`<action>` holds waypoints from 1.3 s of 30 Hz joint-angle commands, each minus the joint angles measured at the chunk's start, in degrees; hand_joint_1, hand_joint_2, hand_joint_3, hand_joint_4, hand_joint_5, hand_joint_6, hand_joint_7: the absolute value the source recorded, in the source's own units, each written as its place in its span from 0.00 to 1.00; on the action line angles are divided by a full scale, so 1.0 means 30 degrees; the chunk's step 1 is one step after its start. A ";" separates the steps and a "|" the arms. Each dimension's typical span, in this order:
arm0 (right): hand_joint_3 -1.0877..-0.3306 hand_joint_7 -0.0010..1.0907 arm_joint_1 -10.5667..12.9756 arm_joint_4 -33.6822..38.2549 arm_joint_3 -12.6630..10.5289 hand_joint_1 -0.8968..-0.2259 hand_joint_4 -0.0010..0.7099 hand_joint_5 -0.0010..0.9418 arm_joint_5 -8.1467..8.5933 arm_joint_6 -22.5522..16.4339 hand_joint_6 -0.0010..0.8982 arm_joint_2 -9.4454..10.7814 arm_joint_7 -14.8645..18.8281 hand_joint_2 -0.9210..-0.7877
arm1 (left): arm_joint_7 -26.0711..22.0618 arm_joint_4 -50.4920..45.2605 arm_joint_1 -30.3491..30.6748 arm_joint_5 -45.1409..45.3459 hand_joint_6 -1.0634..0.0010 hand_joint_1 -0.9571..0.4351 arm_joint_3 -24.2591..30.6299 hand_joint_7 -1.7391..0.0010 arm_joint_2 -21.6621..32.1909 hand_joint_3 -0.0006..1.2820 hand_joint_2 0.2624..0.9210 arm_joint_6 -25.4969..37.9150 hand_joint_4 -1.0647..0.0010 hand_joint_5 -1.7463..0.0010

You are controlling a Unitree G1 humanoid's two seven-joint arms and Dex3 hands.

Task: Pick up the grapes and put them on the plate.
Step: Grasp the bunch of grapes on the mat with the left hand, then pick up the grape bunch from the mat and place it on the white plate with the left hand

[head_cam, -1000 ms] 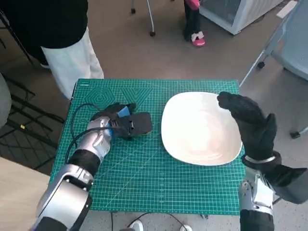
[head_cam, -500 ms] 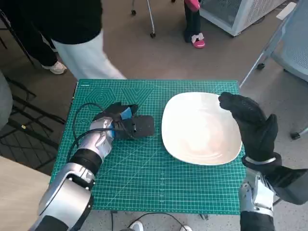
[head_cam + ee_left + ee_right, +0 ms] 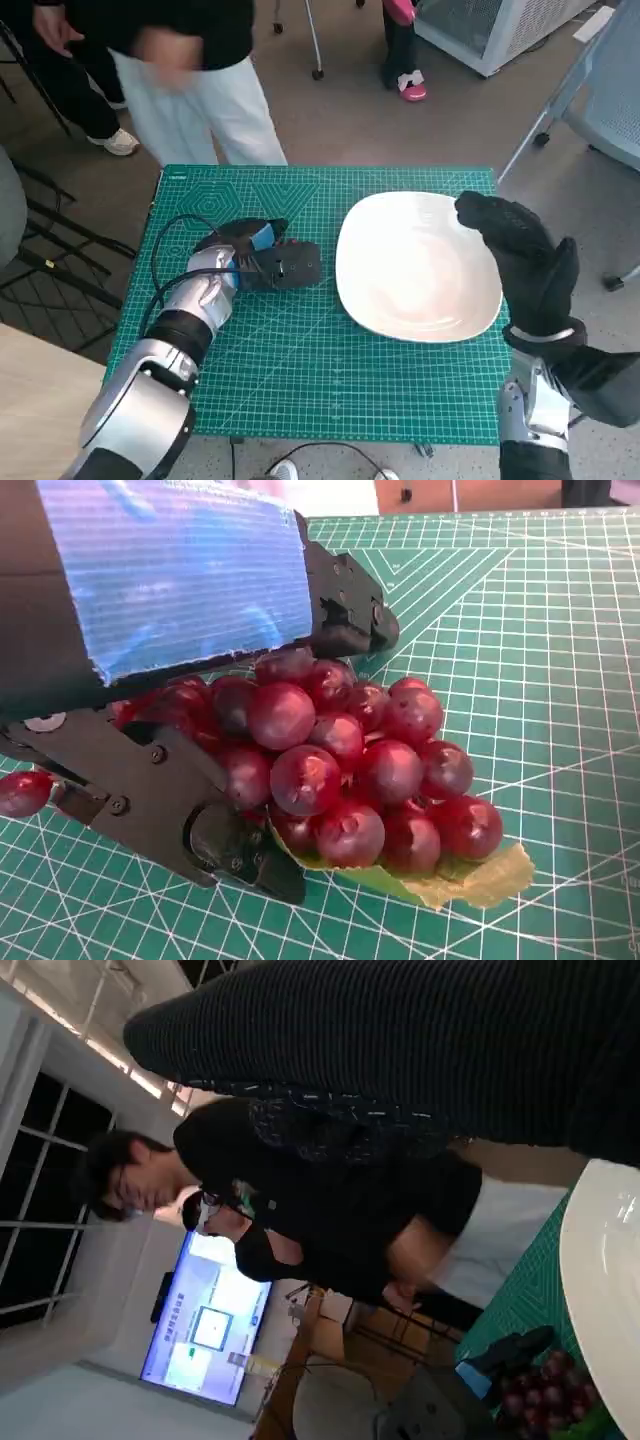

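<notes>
Left hand (image 3: 268, 260) lies low on the green cutting mat (image 3: 300, 370), to the left of the plate (image 3: 415, 265), with its blue-taped back facing up. In the left wrist view the left hand (image 3: 180, 680) is closed around the grapes (image 3: 345, 765): the bunch of dark red grapes sits tucked under the taped back, with black fingers (image 3: 350, 615) curving over one side of it and the black palm structure pressed against the other. Much of the bunch bulges out past the hand toward the open mat. The underside of the bunch rests on the mat, with a yellow-green leaf (image 3: 470, 880) flat beneath it and poking out from under the outermost grapes. A single loose grape (image 3: 22, 792) shows at the frame edge behind the hand, apart from the bunch. From the head view the grapes are hidden beneath the hand. The white plate is near the left hand but not touching it, and nothing lies on it. Right hand (image 3: 520, 255) in the black knitted glove hovers at the plate's right rim, holding nothing, fingers loosely extended and slightly bent. A person (image 3: 190, 60) in a black top and white trousers stands at the far left corner of the table, arms blurred.
</notes>
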 commanded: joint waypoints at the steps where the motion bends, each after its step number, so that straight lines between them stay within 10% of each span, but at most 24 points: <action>1: 0.38 0.12 0.0591 -0.0117 0.0115 0.41 0.49 0.00 -0.0104 0.0319 0.14 0.0063 -0.0232 0.00 | -0.0227 0.0653 0.1523 0.0516 0.42 0.88 -0.0874 0.97 -0.0655 0.16 0.96 0.0576 0.56 0.25; 7: 0.38 0.13 0.0592 -0.0079 0.0166 0.41 0.50 0.00 -0.0128 0.0270 0.14 0.0088 -0.0270 0.00 | 0.0178 0.0250 0.1542 0.0846 0.51 0.73 -0.1478 0.43 -0.0575 0.17 1.00 0.0868 0.52 0.18; 11: 0.39 0.13 0.0542 0.0025 0.0221 0.41 0.50 0.01 -0.0136 0.0221 0.14 0.0133 -0.0264 0.00 | 0.0496 -0.0100 0.1672 0.0873 0.51 0.70 -0.1577 0.32 -0.0439 0.15 1.00 0.0770 0.50 0.21; 39: 0.38 0.15 0.0409 0.0561 0.0342 0.43 0.50 0.01 0.0058 -0.0195 0.13 0.0329 0.0018 0.00 | 0.0059 -0.0433 0.2003 0.0235 0.52 0.69 -0.1198 0.28 -0.0027 0.14 1.00 0.0608 0.48 0.24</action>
